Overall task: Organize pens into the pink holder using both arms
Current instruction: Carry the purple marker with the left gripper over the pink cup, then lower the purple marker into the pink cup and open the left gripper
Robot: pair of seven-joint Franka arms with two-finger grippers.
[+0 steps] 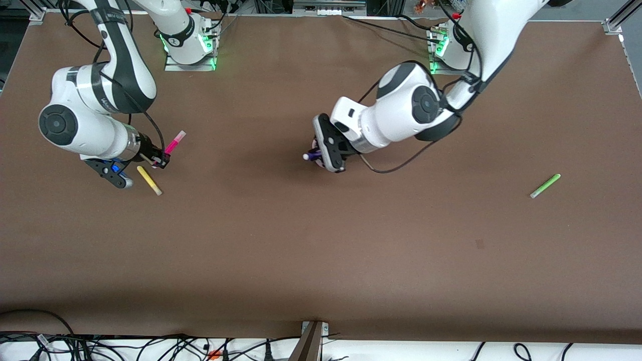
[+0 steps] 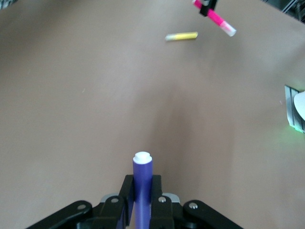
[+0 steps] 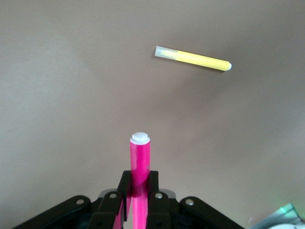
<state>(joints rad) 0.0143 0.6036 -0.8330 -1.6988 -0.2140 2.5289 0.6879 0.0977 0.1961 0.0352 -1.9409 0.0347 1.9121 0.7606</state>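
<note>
My left gripper (image 1: 315, 155) is over the middle of the table, shut on the dark purple pen (image 1: 311, 156). The left wrist view shows the fingers (image 2: 127, 191) clamping the purple pen (image 2: 142, 167), white tip pointing away. My right gripper (image 1: 161, 161) is near the right arm's end, shut on the magenta pen (image 1: 174, 143). The pen sticks out past the right gripper (image 3: 139, 183) in the right wrist view (image 3: 140, 157). The yellow pen (image 1: 149, 180) lies on the table beside the right gripper (image 3: 193, 58). The green pen (image 1: 545, 185) lies toward the left arm's end. Only a pale pink sliver (image 1: 314, 144) shows at the left hand's edge; the holder is otherwise hidden.
The brown table (image 1: 321, 250) is bare nearer the front camera. The arm bases (image 1: 190, 50) (image 1: 446, 47) stand at the table's farthest edge. Cables (image 1: 150, 348) hang along the nearest edge. The left wrist view also shows the magenta pen (image 2: 217, 16) and yellow pen (image 2: 181, 36).
</note>
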